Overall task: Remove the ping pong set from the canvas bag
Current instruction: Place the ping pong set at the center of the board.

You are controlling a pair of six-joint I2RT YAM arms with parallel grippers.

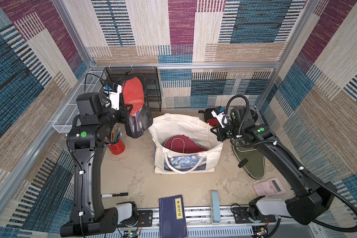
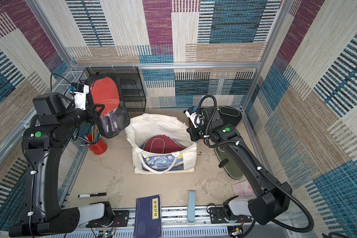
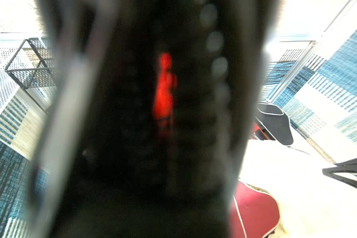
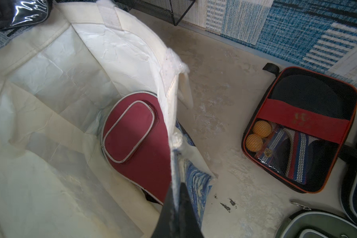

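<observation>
Rim of bag (image 1: 212, 157) is pinched by right fingers (image 4: 189, 218), maroon case (image 4: 132, 131) just below inside; pouch (image 1: 135, 103) is gripped by left fingers (image 1: 125, 108).

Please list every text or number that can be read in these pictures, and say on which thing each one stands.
"梦溪笔谈": vertical, on the yellow label of the dark blue book.
Too small to read: pink calculator keys, marker print.
</observation>
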